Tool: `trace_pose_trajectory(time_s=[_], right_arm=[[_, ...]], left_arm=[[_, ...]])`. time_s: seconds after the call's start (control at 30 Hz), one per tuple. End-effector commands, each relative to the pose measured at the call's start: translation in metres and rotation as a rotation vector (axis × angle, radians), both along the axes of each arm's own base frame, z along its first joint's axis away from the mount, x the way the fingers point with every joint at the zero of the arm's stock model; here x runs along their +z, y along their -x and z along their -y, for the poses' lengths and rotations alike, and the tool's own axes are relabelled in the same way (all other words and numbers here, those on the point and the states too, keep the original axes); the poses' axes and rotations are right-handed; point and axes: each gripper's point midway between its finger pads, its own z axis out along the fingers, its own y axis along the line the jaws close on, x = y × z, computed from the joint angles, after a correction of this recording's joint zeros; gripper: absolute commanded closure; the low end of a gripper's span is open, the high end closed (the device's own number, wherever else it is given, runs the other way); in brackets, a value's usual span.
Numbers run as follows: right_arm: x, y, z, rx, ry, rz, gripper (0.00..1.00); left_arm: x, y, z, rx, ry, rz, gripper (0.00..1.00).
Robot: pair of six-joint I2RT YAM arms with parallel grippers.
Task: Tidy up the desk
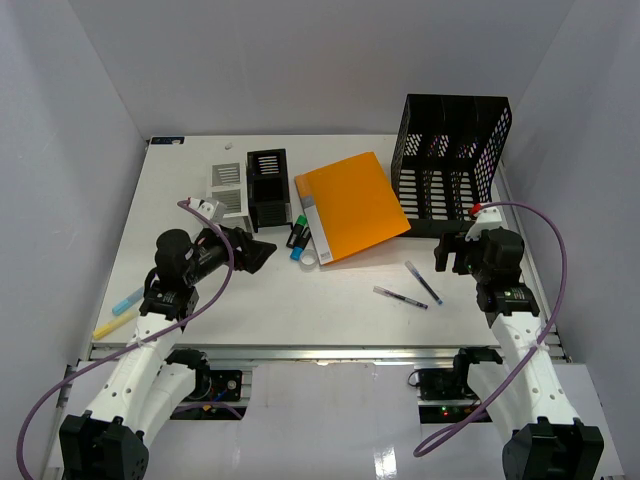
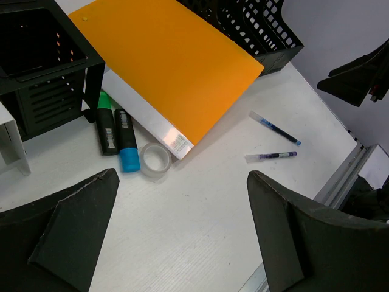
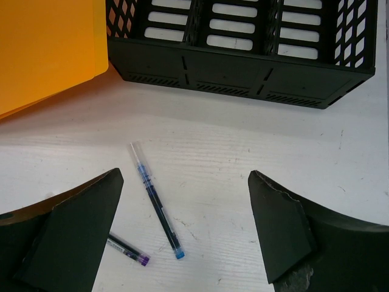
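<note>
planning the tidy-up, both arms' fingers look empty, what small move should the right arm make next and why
Probably lower the right arm's fingers straight onto the slim clear pen with blue ink. They are open and hover over it; the pen lies loose on the white desk, apart from the purple-tipped pen, and the black slotted plastic rack sits just beyond.

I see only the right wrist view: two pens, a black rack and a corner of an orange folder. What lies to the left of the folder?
Observer: A green highlighter and a blue highlighter lie side by side next to the left edge of the folder.
Operator: Is anything else there?
Observer: A clear tape roll lies flat on the desk, beside the blue one.
Operator: Are there any containers?
Observer: A black organiser and a white organiser stand behind them.
</note>
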Motion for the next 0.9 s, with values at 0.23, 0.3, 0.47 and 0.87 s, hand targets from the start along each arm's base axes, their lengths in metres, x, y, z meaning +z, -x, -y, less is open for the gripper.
trace_pose_trajectory(time_s=[0.23, 0.3, 0.47, 0.87], right_arm=[[0.01, 0.005, -0.027, 0.278, 0.052, 0.071, 0.1], [0.012, 0.015, -0.041, 0.421, 0.079, 0.097, 0.1], [0.017, 0.034, -0.065, 0.663, 0.101, 0.118, 0.1], [0.017, 0.052, -0.091, 0.847, -0.018, 0.161, 0.08]], left_arm=[[0.01, 0.0, 0.0, -0.005, 0.004, 0.023, 0.02], [0.01, 0.0, 0.001, -0.011, 0.005, 0.021, 0.02], [0.005, 0.009, 0.018, -0.131, 0.036, -0.022, 0.02], [-0.062, -0.002, 0.041, -0.048, -0.129, -0.294, 0.02]])
